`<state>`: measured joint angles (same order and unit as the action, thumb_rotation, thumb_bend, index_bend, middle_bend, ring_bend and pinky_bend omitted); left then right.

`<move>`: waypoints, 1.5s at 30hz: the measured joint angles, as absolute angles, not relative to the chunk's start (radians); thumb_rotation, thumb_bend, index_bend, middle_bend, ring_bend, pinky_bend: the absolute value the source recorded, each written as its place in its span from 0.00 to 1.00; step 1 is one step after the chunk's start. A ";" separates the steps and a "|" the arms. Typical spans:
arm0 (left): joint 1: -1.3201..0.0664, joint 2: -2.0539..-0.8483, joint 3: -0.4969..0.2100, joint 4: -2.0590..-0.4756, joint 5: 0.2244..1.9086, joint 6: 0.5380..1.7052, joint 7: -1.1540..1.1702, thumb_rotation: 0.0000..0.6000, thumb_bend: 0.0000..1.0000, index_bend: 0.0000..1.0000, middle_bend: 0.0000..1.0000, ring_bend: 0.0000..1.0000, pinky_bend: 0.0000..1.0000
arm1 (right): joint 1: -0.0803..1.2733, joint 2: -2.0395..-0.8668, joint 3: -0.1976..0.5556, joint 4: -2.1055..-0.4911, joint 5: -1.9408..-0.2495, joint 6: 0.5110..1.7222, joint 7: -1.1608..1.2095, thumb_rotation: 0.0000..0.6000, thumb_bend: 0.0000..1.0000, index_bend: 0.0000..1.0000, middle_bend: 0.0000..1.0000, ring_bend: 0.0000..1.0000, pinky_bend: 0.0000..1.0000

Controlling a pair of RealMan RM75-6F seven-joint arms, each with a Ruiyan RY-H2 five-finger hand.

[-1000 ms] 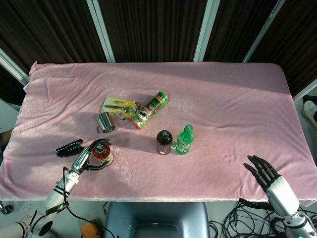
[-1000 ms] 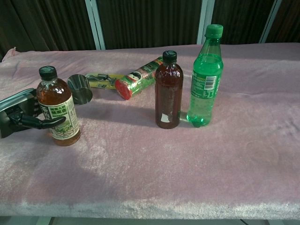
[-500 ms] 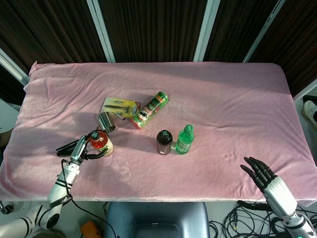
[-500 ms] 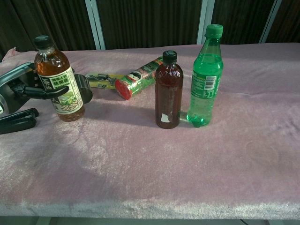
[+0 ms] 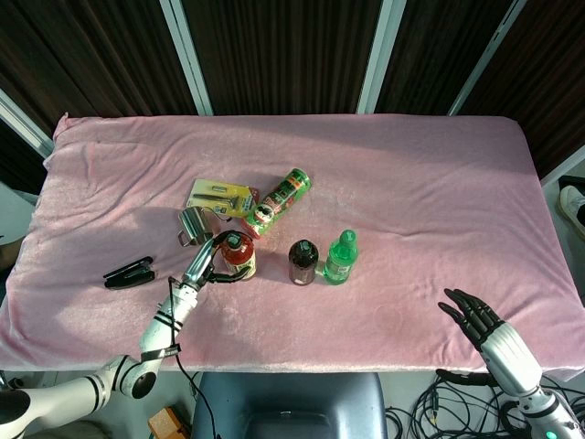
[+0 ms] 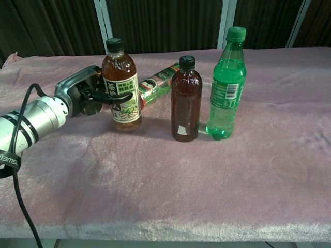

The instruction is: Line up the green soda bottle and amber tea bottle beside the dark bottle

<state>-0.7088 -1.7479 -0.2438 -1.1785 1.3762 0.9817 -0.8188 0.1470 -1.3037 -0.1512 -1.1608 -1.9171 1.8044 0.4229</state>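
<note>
Right hand sits at the near tabletop edge, arm cut off by the frame; fingers spread, holding nothing, out of chest view. Left hand grips the tea bottle upright; its fingers wrap the label, covering part of it. Label has dark Chinese characters, not legible at this size. The bottle's base hangs above the pink tabletop.

3 bottles total. Just right of the held one stands the dark bottle w/ a small white sticker low down, text too small. Right of that, nearly touching, the green bottle; label print unreadable.

Well left of left hand, 1 black object lies flat, unclear what.

Just behind left hand: 1 metal cup, mostly hidden in chest view. Behind the tea bottle, 1 green-red can on its side, brand unclear. Further, 1 yellow packet, hidden by the bottle and hand in chest view.
</note>
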 measured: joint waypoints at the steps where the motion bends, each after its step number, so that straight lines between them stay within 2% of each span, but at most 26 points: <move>1: -0.718 -1.756 -0.253 -1.184 1.368 0.978 -0.803 1.00 0.41 0.42 0.47 0.25 0.10 | 0.147 -1.302 -0.152 -1.160 -1.916 1.802 0.427 1.00 0.10 0.00 0.00 0.00 0.26; 10: -0.758 -1.800 -0.275 -1.203 1.325 0.922 -0.774 1.00 0.40 0.42 0.47 0.25 0.10 | 0.143 -1.294 -0.149 -1.149 -1.899 1.794 0.454 1.00 0.10 0.00 0.00 0.00 0.26; 22: -0.792 -1.860 -0.295 -1.157 1.313 0.912 -0.760 1.00 0.40 0.42 0.47 0.25 0.10 | 0.142 -1.288 -0.150 -1.153 -1.906 1.795 0.461 1.00 0.10 0.00 0.00 0.00 0.26; 37: -0.836 -1.893 -0.302 -1.079 1.305 0.854 -0.756 1.00 0.40 0.40 0.46 0.20 0.05 | 0.145 -1.276 -0.158 -1.152 -1.918 1.793 0.486 1.00 0.10 0.00 0.00 0.00 0.26; 42: -0.837 -1.891 -0.302 -1.077 1.304 0.849 -0.761 1.00 0.40 0.36 0.41 0.17 0.02 | 0.147 -1.276 -0.159 -1.154 -1.918 1.786 0.484 1.00 0.10 0.00 0.00 0.00 0.26; 45: -0.838 -1.889 -0.299 -1.075 1.303 0.841 -0.762 1.00 0.38 0.26 0.29 0.08 0.00 | 0.148 -1.276 -0.159 -1.157 -1.918 1.783 0.480 1.00 0.10 0.00 0.00 0.00 0.26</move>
